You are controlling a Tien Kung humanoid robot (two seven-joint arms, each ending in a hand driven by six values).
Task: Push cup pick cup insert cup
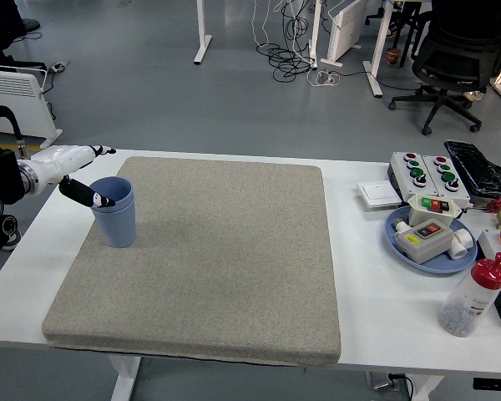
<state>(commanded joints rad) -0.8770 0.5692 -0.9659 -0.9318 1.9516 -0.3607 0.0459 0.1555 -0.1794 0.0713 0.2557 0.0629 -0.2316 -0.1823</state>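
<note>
Two blue cups (114, 211) stand nested, one inside the other, upright on the left part of the grey mat (209, 251). My left hand (90, 176) is just left of the cups' rim, its fingers spread: the thumb tip lies at the rim, the other fingers point right above it. No cup is in its grasp. The right hand is out of the picture.
At the right stand a blue tray (427, 238) with white bottles and containers, a white switch plate (377, 194), button boxes (426, 171) and a red-capped bottle (474, 296). A narrow strip of white table (50, 251) borders the mat on the left.
</note>
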